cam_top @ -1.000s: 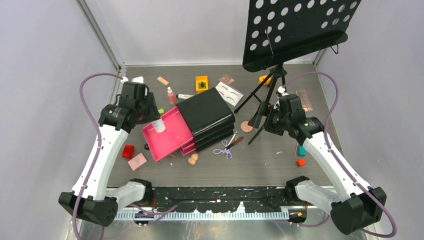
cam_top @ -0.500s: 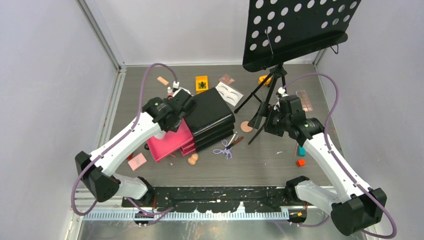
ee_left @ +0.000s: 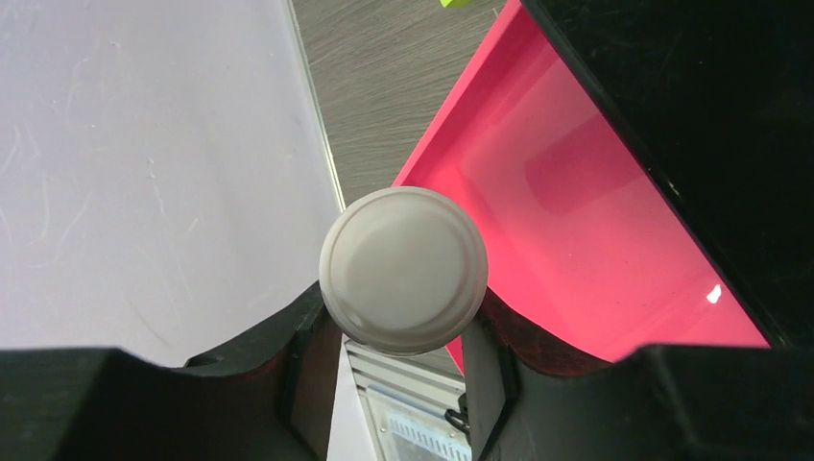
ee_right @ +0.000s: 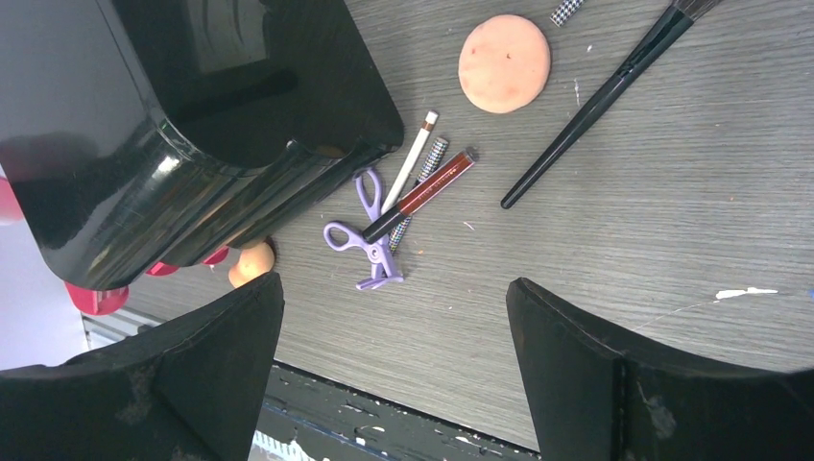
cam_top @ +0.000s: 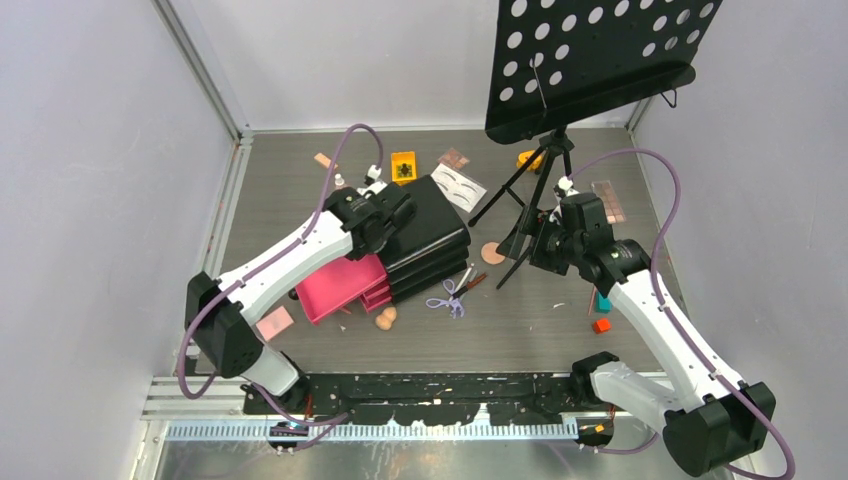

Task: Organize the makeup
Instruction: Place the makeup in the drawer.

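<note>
Right now your left gripper (ee_left: pixel 403 317) is clamped on the white bottle (ee_left: pixel 403 269), one finger on each side of its round body, with the flat end facing the wrist camera. The bottle hangs by the outer rim of the open pink drawer (ee_left: pixel 576 221), which juts from the black chest (ee_left: pixel 691 115). You cannot tell from here whether it is already over the drawer floor.

Treat the bottle as hard, smooth and probably light. A round wall like this can roll or slide between flat fingers, so keep your hold square across the widest part.

Your right gripper (ee_right: pixel 394 288) is spread wide and empty above the table (ee_right: pixel 672 221), to the right of the lilac scissors (ee_right: pixel 370 240). They lie flat, thin and rigid, touching some slim pencils, so pinch them across the pivot. The peach sponge (ee_right: pixel 504 62) beyond them looks soft and will likely squash, so take it by its edges.
</note>
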### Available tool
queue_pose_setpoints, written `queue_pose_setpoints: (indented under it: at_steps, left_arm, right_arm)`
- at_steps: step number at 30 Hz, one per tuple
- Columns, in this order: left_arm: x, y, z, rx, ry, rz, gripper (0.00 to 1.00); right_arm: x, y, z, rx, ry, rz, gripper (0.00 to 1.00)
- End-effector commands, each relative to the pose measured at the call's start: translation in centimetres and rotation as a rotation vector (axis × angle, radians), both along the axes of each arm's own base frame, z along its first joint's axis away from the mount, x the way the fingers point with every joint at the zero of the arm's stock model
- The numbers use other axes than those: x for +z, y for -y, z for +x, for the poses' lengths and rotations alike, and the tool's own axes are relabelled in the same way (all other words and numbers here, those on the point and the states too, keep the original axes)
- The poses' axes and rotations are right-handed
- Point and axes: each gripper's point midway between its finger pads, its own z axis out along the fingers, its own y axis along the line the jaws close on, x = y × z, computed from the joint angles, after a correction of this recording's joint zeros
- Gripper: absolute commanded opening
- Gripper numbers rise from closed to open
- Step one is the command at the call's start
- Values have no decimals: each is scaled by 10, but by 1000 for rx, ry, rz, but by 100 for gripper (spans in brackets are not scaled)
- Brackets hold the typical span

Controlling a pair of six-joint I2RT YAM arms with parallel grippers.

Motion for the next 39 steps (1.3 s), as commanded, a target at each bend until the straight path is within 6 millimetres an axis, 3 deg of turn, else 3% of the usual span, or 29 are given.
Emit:
queue_pose_setpoints:
  at_steps: [1,13,25,39]
  left_arm:
    - [12,-10,3,-8,38,74,0]
    - [-26,-5,4,-13,-31,115,0]
    - [-34,-3,7,-18,-34,124,28]
    - [-38,-8,-1,-6,-56,122,51]
  right_arm:
    - [10,-3,3,0,40,18,90]
    - [9,-3,3,-2,36,18,90]
    - [8,-2,2,-4,34,15,90]
    - [8,-2,3,-3,34,17,90]
